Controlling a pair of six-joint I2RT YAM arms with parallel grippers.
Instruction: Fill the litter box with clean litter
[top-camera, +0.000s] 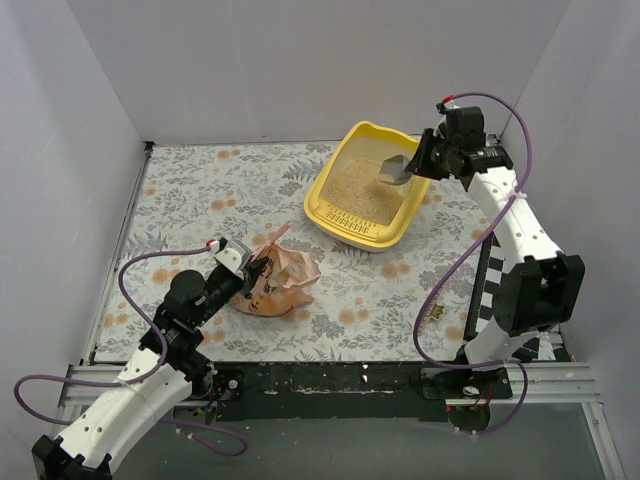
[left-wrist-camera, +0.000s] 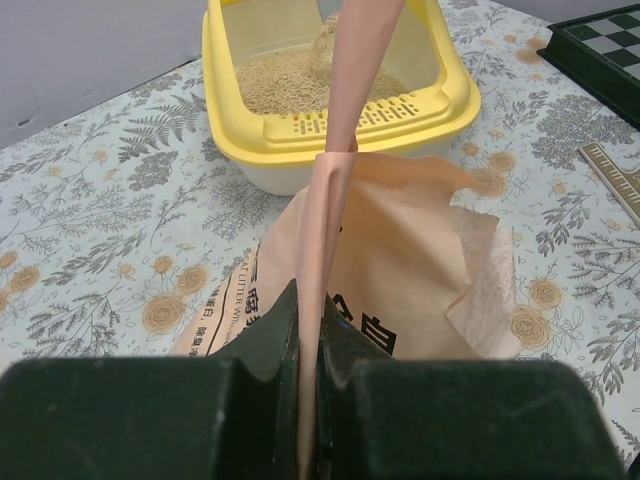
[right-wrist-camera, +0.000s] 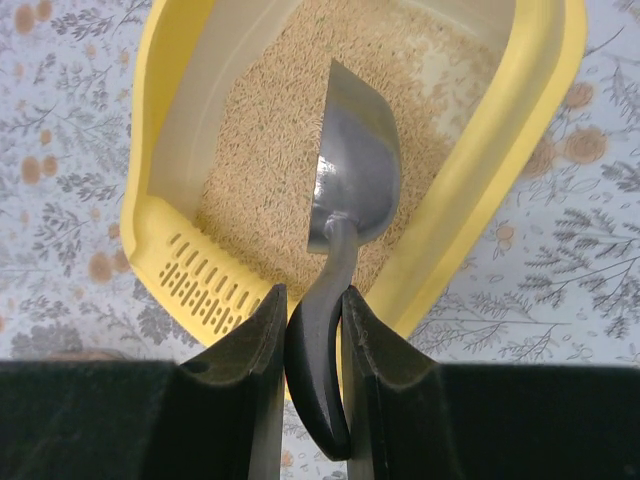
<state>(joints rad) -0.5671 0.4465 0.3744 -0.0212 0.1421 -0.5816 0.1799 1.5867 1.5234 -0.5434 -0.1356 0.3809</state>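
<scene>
The yellow litter box (top-camera: 332, 186) stands at the back right of the table, with pale beige clean litter (top-camera: 358, 190) covering its floor. It also shows in the right wrist view (right-wrist-camera: 150, 180) with the litter (right-wrist-camera: 270, 130), and in the left wrist view (left-wrist-camera: 240, 150). My right gripper (top-camera: 420, 160) is shut on the black handle of a grey metal scoop (right-wrist-camera: 355, 170), held over the box with its bowl turned on its side. My left gripper (top-camera: 258, 270) is shut on a raised flap of the peach-pink litter bag (left-wrist-camera: 400, 260), which lies on the table in front of the box.
A chessboard (left-wrist-camera: 605, 45) lies at the table's right edge by the right arm's base. The flowered tablecloth (top-camera: 200, 200) covers the table. White walls close in the left, back and right sides.
</scene>
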